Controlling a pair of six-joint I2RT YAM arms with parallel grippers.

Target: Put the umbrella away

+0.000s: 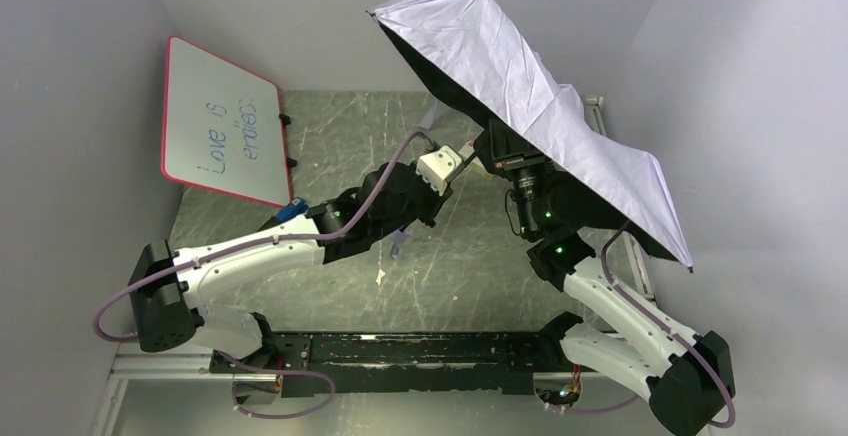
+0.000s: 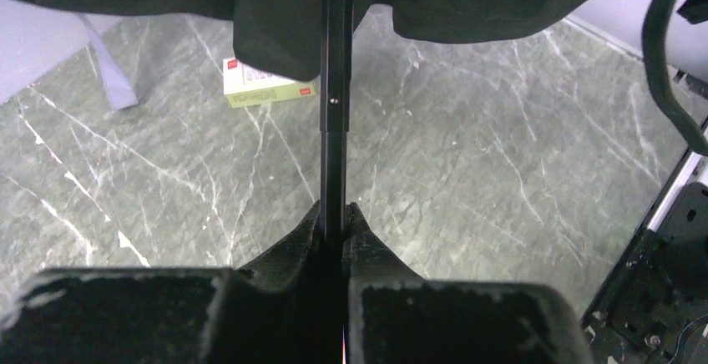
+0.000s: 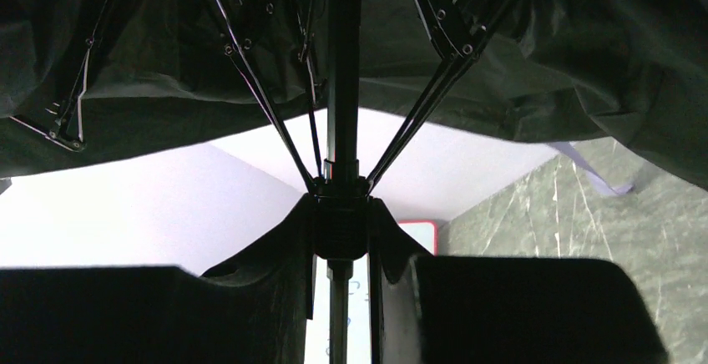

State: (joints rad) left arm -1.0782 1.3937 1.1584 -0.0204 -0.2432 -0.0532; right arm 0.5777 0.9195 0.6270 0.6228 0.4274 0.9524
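Holding umbrella partly open, tilted high over counter, canopy above your R arm, your L gripper clamped on thin black shaft, R gripper clamped on rib hub under canopy, whiteboard leaning at far-left wall

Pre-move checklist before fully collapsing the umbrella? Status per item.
1. Left hand clamped on shaft: ok.
2. Right hand gripping runner: ok, fingers press both sides.
3. Canopy folded: not ok, only partly collapsed.
4. Whiteboard clear of canopy: ok, apart in the top view.
5. Small box clear of shaft: cannot tell, depth unclear.
6. Runner catch released: cannot tell, hidden.
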